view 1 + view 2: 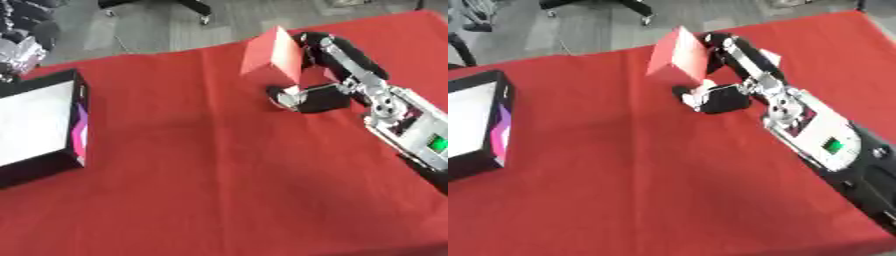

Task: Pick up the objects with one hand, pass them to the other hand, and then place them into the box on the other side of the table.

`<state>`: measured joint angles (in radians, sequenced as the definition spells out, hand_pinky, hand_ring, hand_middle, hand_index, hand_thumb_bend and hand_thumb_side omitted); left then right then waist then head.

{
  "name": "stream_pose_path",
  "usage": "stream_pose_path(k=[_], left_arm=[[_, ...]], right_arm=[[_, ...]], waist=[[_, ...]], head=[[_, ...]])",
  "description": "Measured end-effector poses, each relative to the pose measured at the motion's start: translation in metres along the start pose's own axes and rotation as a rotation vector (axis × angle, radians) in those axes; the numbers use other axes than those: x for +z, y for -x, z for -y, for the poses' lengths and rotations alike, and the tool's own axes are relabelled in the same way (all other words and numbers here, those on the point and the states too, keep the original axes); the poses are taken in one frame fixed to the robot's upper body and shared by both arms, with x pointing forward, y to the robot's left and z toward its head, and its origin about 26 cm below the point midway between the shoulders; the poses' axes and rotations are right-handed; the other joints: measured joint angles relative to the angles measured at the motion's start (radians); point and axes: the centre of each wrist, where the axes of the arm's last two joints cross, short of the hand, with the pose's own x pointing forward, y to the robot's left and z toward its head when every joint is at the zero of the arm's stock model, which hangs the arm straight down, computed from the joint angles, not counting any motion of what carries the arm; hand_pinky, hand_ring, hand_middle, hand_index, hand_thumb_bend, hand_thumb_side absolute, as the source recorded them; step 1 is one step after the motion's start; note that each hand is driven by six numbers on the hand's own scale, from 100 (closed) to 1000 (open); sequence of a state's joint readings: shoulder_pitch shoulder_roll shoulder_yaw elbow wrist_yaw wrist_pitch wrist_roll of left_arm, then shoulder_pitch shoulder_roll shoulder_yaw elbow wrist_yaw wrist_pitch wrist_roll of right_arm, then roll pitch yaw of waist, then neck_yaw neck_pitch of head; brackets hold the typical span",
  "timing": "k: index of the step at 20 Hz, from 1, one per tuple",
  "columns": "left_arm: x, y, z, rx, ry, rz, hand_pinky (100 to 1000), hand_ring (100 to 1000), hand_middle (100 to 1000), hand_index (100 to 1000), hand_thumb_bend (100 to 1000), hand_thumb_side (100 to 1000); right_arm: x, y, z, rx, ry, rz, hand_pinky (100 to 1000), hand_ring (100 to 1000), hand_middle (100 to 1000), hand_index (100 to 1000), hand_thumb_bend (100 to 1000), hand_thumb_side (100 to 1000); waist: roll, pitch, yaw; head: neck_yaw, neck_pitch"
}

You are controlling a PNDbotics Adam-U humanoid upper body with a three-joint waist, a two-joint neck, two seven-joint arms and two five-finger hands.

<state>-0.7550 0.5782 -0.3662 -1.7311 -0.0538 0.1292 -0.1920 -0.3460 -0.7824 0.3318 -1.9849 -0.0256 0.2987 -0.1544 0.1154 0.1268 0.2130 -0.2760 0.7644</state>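
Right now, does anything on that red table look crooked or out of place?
Only the red cardboard box: the right hand holds it tilted on a corner above the red tablecloth. The black open box sits undisturbed at left.

Red tablecloth over the whole work surface, far edge running askew, higher at the right than at the left. Beyond that far edge, grey floor with faint seams. On the floor past the cloth's far edge, black chair base with castors, near the top middle. Dark, rounded shapes with silver parts at the cloth's far left corner: the left hand, raised above the table. Even, diffuse lighting.
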Motion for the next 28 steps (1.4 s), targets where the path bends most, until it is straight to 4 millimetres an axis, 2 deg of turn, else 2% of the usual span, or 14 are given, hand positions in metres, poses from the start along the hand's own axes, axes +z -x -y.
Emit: stream_pose_path(k=[6,15,26,27,28], left_arm=[[-0.018,-0.014,0.006,-0.104,0.126,0.000,796,786,775,837,342,487],[-0.042,-0.029,0.026,-0.180,0.243,-0.003,802,796,788,848,384,461],[-0.060,-0.037,0.052,-0.284,0.294,0.004,813,806,801,857,422,417],[-0.062,-0.038,0.054,-0.291,0.296,0.005,815,809,805,859,432,407],[-0.063,-0.038,0.056,-0.295,0.298,0.005,817,811,807,860,435,403]], right_arm=[[-0.008,-0.012,-0.008,0.012,-0.034,0.034,669,609,470,578,233,100],[-0.014,-0.022,-0.018,0.052,-0.070,0.042,672,610,471,579,232,100],[-0.021,-0.034,-0.028,0.060,-0.081,0.073,673,610,471,579,224,100],[-0.022,-0.035,-0.029,0.062,-0.083,0.075,673,610,471,579,248,100],[-0.022,-0.036,-0.030,0.062,-0.083,0.079,673,610,471,579,224,100]], waist=[[0.001,-0.013,0.011],[0.002,-0.015,0.016],[0.006,-0.019,0.018],[0.007,-0.019,0.020],[0.008,-0.019,0.021]], head=[[-0.011,0.000],[-0.009,0.002],[0.004,0.002],[0.007,0.002],[0.010,0.003]])
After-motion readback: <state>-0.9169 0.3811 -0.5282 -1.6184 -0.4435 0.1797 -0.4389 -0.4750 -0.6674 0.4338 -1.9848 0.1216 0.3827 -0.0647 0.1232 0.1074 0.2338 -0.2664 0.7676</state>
